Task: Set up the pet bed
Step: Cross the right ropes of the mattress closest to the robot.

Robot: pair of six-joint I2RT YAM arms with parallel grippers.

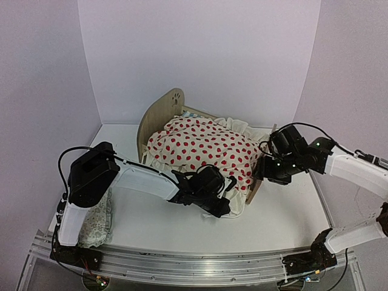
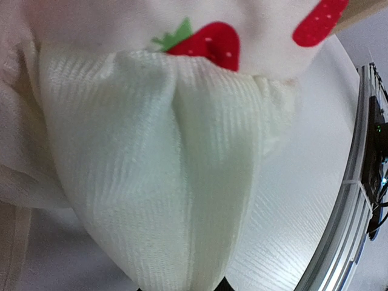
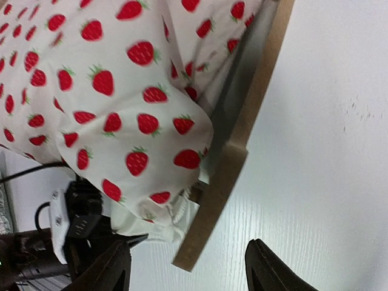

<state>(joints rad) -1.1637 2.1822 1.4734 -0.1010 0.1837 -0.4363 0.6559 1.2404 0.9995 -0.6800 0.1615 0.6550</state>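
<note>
Two arms reach in at the pet bed [image 1: 151,124], which sits mid-table [image 1: 285,218], a bit toward the far edge, with its headboard [image 1: 173,100] pointing at the far left corner. A strawberry-print blanket [image 1: 200,145] is heaped over the frame, and its cream ruffle [image 2: 151,170] spills down the near side. My left arm [image 1: 139,179] ends right at that ruffle. In the wrist view the cloth fills nearly everything and the fingers are hidden, so I cannot tell whether the left jaws are apart or clamped. My right arm [image 1: 351,167] is at the footboard [image 3: 224,182] end, toward the right edge. The right jaws gape apart over bare table, close to the footboard corner but not touching it. A green-patterned pillow [image 1: 97,224] lies near the near left corner, under the left arm.
</note>
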